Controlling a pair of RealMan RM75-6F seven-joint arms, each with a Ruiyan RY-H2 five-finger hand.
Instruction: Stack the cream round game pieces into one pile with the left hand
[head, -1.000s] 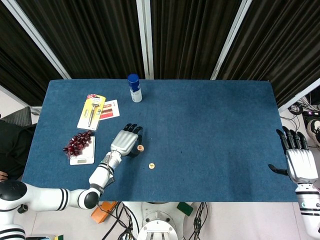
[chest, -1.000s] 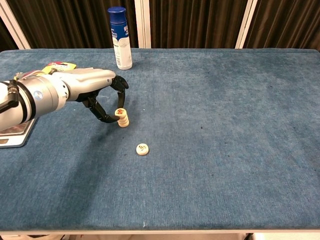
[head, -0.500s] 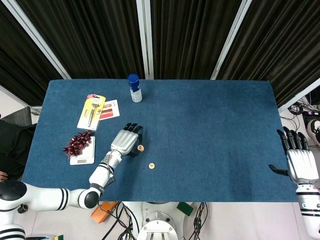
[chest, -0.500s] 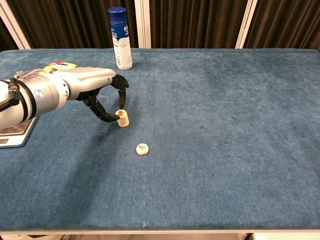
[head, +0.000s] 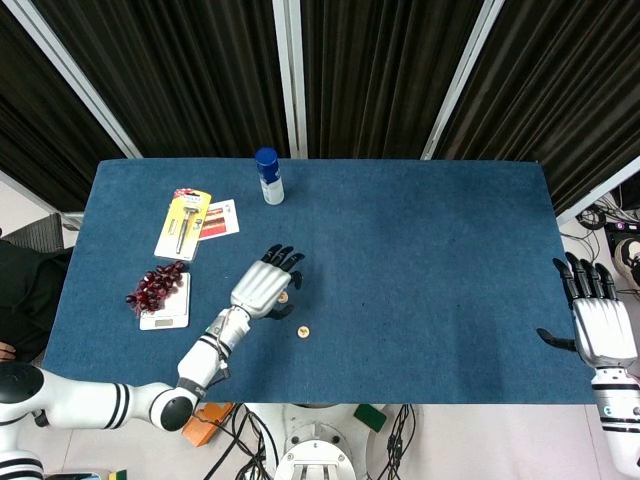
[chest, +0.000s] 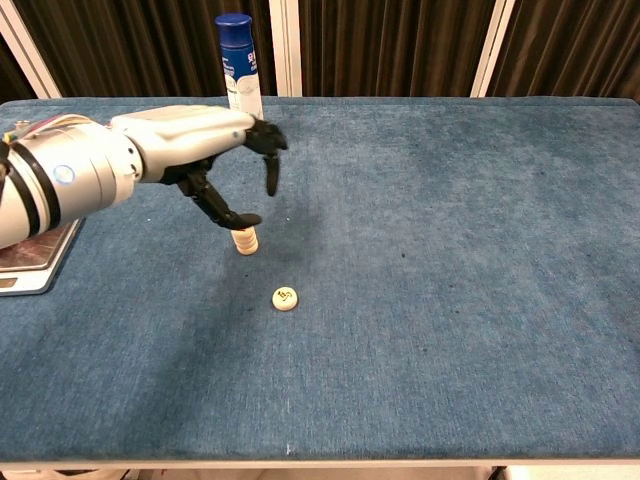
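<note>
A short stack of cream round pieces (chest: 246, 240) stands on the blue table (chest: 450, 250). In the head view my left hand covers only its edge. One more cream piece (chest: 285, 298) (head: 301, 330) lies flat, alone, a little nearer the front edge and to the right of the stack. My left hand (chest: 215, 150) (head: 265, 290) hovers over the stack with its fingers spread and nothing in them; its thumb tip hangs just above the top piece. My right hand (head: 600, 325) stays open beyond the table's right edge.
A blue-capped spray bottle (chest: 240, 75) (head: 268, 176) stands at the back. A packaged tool (head: 183, 223) and a card (head: 220, 219) lie at the back left. Dark grapes (head: 158, 288) rest on a small scale (head: 165, 315) by the left edge.
My left hand has let go of the stack, lifted and shifted right, its fingers spreading apart. The stack and the lone piece have stayed put. The right hand has not moved.
</note>
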